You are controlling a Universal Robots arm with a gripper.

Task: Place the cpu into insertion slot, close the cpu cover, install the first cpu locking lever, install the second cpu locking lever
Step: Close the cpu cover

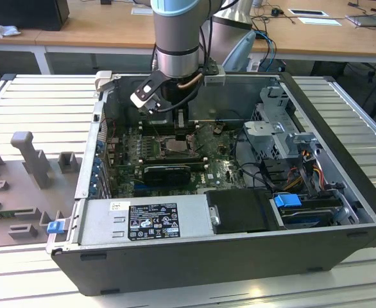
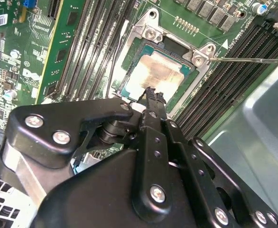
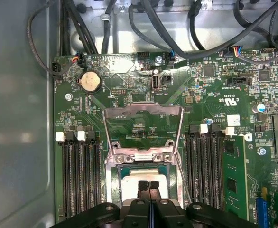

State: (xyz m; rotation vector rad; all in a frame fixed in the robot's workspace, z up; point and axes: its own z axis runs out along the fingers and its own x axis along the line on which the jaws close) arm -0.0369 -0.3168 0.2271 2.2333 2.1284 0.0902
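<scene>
Gripper point(image 1: 181, 128) at the exterior view's centre, fingers together, tips just over the cpu's point(image 3: 141, 174) edge; cpu lies in slot point(image 2: 172, 45), cover point(image 3: 143, 110) raised open.

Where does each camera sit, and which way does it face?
Exterior view: off the arm, looks down into the open computer case; arm and pincer show.
First wrist view: on the arm, faces the open cpu cover; pincer shows.
Second wrist view: on the arm, looks along the pincer.
Both wrist views share the cpu.
</scene>
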